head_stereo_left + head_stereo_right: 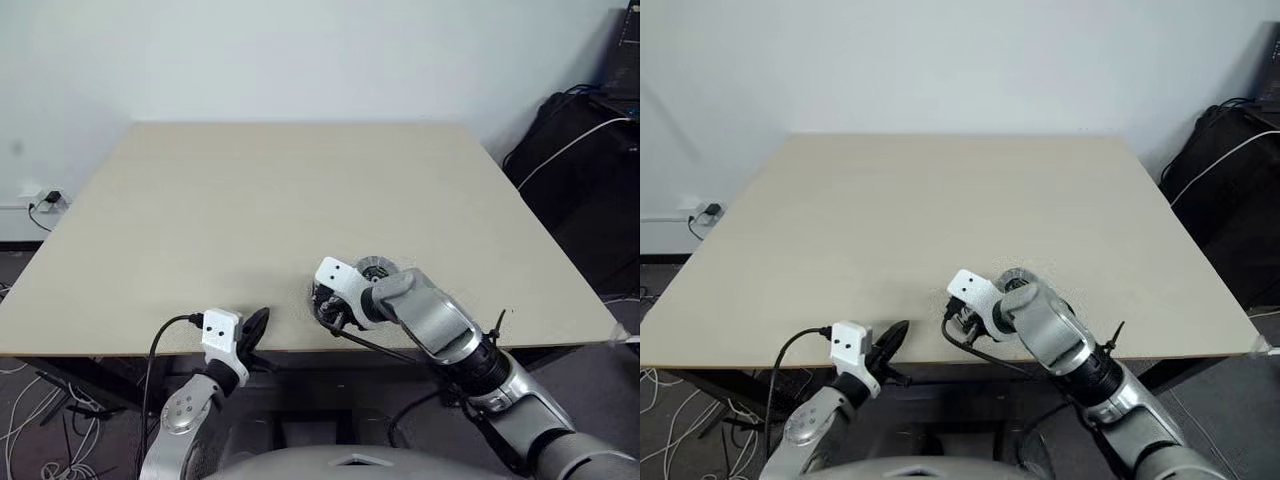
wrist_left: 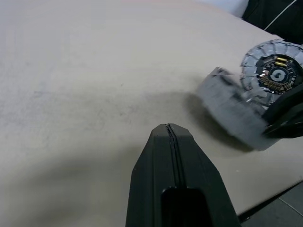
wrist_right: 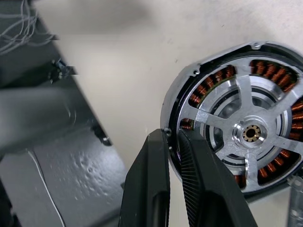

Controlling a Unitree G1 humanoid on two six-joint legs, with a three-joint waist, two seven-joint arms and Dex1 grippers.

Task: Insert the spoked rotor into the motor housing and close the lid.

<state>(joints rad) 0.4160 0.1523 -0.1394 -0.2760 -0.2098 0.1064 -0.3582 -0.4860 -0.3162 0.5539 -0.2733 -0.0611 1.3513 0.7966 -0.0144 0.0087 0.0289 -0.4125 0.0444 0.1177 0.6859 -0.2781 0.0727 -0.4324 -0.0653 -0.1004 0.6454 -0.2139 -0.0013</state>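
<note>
Gripping apparently the motor housing rim, right fingers.

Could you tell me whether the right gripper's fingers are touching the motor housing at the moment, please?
Touching. In the right wrist view the right gripper pinches the rim of the motor housing, one finger on each side of it.

One motor housing, one spoked rotor, one table

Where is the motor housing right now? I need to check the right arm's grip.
The motor housing is pinched at its rim by the right gripper, tilted up over the table's near edge, right of the shut left gripper.
</note>
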